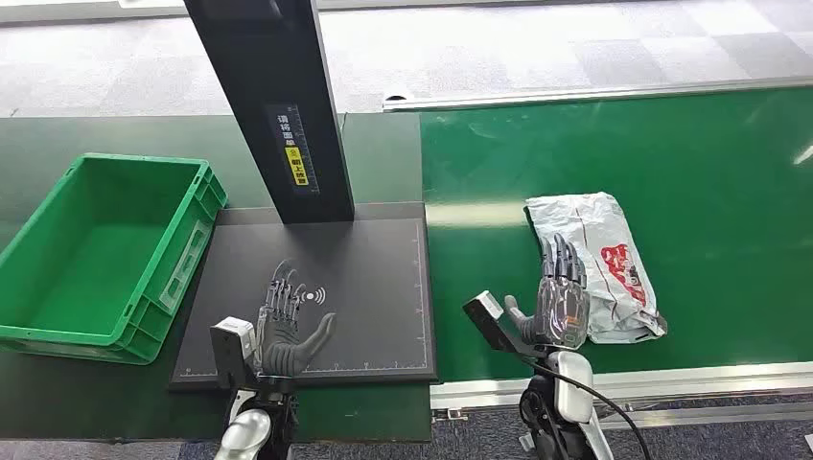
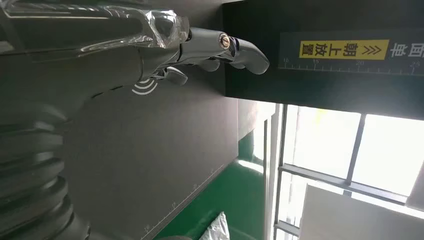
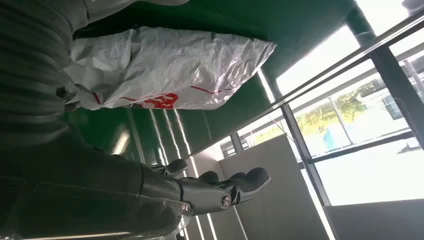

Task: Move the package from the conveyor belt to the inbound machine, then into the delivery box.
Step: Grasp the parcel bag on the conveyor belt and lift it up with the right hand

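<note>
I see my right hand spread, holding nothing, over the crumpled white red-printed plastic package; left hand likewise. Black scanner post's yellow label reads 朝上放置.

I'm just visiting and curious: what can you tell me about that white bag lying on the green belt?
The package is a crumpled white plastic mailer with red print, lying flat on the green conveyor belt, right of the black scanner platform. The right hand hovers open at its near left edge, overlapping it from above; actual contact can't be confirmed.
</note>
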### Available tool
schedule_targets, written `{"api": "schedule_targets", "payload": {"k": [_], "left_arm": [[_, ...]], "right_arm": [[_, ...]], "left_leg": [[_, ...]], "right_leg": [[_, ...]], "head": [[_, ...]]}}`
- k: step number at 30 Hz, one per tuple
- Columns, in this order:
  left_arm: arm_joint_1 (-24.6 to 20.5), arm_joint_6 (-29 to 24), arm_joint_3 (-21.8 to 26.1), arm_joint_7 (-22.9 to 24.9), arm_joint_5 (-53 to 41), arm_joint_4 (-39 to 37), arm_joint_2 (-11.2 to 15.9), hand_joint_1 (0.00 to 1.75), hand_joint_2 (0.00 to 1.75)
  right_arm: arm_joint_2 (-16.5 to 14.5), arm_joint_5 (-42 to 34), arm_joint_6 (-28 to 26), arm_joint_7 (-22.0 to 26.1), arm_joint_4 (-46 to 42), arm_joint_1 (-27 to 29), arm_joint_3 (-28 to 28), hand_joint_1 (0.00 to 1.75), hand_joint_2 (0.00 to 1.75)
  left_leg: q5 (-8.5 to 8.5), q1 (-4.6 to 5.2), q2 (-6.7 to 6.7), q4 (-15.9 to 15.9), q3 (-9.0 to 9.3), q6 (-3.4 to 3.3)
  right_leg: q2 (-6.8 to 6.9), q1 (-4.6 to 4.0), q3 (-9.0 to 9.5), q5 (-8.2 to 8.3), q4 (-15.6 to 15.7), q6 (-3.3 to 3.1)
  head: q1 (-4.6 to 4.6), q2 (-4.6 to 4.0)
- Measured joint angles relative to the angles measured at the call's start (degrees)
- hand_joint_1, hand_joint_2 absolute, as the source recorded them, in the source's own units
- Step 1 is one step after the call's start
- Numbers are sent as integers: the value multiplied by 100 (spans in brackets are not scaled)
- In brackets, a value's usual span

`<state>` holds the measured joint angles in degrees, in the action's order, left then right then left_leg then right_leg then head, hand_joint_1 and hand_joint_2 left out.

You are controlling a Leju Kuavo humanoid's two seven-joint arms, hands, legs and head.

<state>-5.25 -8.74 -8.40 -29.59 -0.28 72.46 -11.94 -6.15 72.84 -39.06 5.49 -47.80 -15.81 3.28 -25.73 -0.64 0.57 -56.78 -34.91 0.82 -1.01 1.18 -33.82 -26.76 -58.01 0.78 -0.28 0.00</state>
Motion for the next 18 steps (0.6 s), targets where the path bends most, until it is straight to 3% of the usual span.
{"api": "schedule_targets", "payload": {"k": [7, 18], "left_arm": [[16, 5, 38, -13, 8, 0, -5, 0, 175], [23, 2, 106, -22, 13, -7, -10, 0, 175]], "right_arm": [[14, 15, -2, -133, 64, 52, -386, 0, 175], [14, 277, -2, -1006, 682, -54, -971, 0, 175]], "left_leg": [[0, 0, 0, 0, -1, 0], [0, 0, 1, 0, 0, 0]], "right_leg": [[0, 0, 0, 0, 0, 0], [0, 0, 1, 0, 0, 0]], "head": [[0, 0], [0, 0]]}}
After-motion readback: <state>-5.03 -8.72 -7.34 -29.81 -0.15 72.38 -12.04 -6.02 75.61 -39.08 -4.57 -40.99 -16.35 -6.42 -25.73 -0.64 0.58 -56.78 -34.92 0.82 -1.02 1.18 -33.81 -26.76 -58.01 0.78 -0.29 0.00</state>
